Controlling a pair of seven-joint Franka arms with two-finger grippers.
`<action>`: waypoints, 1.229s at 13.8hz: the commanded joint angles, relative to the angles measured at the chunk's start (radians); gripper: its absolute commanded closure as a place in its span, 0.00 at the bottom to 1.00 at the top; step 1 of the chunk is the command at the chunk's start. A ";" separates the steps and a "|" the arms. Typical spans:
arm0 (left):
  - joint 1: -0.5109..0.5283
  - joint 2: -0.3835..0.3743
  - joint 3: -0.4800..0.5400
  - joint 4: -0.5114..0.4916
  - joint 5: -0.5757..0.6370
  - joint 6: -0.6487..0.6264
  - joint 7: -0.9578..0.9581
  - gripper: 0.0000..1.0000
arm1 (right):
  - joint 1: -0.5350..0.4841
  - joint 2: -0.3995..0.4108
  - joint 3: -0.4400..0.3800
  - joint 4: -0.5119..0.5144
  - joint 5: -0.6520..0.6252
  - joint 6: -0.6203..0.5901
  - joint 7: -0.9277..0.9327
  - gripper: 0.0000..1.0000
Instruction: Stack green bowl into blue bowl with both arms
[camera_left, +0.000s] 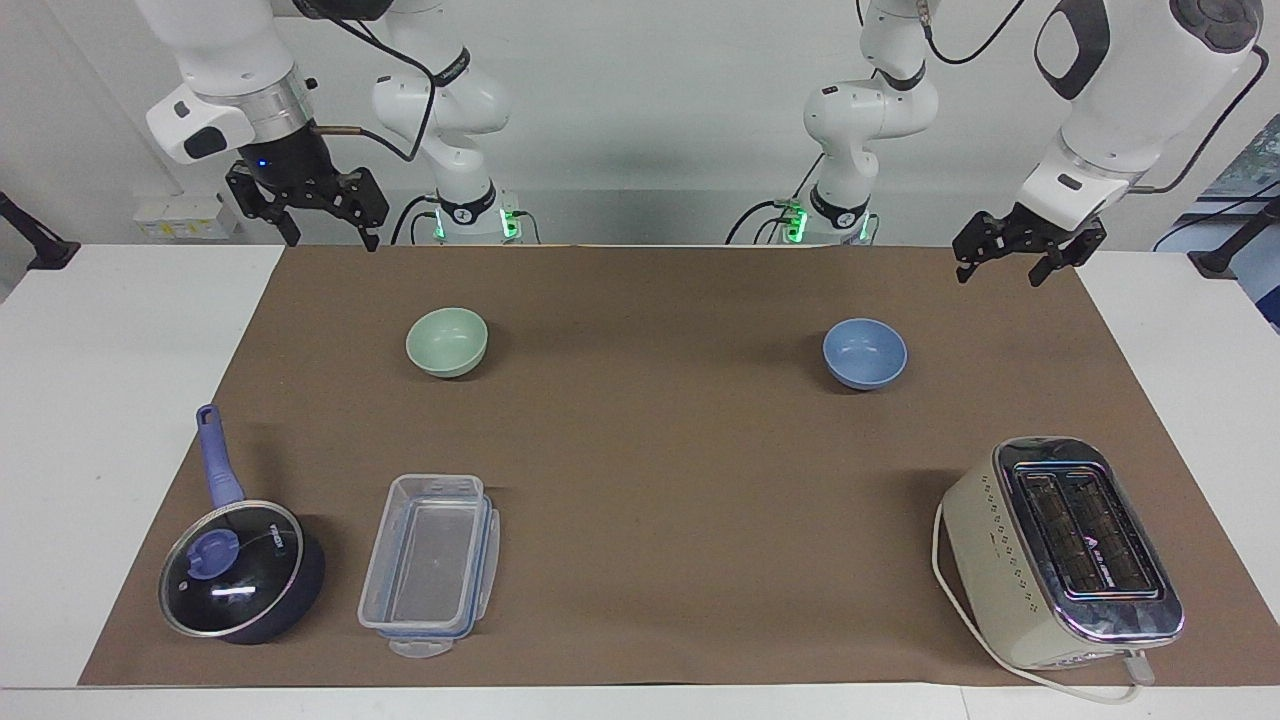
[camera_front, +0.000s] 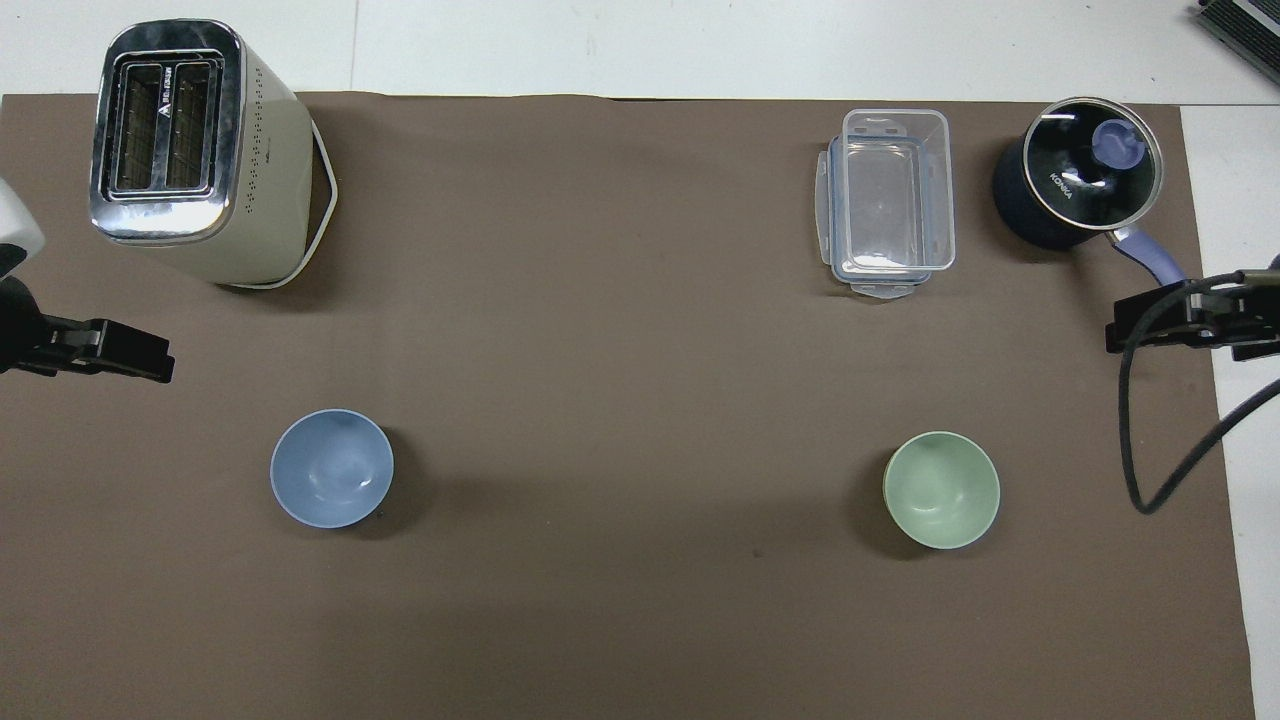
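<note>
The pale green bowl (camera_left: 447, 342) (camera_front: 941, 489) stands upright and empty on the brown mat, toward the right arm's end. Level with it, toward the left arm's end, sits the blue bowl (camera_left: 865, 353) (camera_front: 332, 468), also upright and empty. My right gripper (camera_left: 332, 238) (camera_front: 1120, 335) hangs open in the air over the mat's side edge at the right arm's end, well apart from the green bowl. My left gripper (camera_left: 1000, 275) (camera_front: 150, 362) hangs open over the mat's edge at the left arm's end, apart from the blue bowl. Neither gripper holds anything.
Farther from the robots than the blue bowl lies a cream toaster (camera_left: 1065, 550) (camera_front: 190, 150) with its cord. A clear plastic container (camera_left: 430, 565) (camera_front: 885, 200) and a dark lidded saucepan (camera_left: 240, 570) (camera_front: 1078, 185) sit farther out than the green bowl. The brown mat (camera_left: 660, 480) covers the table.
</note>
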 joint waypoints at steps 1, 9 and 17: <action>0.004 -0.030 -0.002 -0.032 0.010 -0.002 0.008 0.00 | -0.011 -0.021 0.002 -0.025 0.019 0.004 0.020 0.00; 0.007 -0.041 0.003 -0.088 0.009 0.047 0.013 0.00 | -0.013 -0.018 -0.002 -0.023 0.019 0.012 0.019 0.00; 0.079 -0.058 0.009 -0.225 0.009 0.183 0.101 0.00 | -0.013 -0.018 -0.002 -0.025 0.019 0.009 0.016 0.00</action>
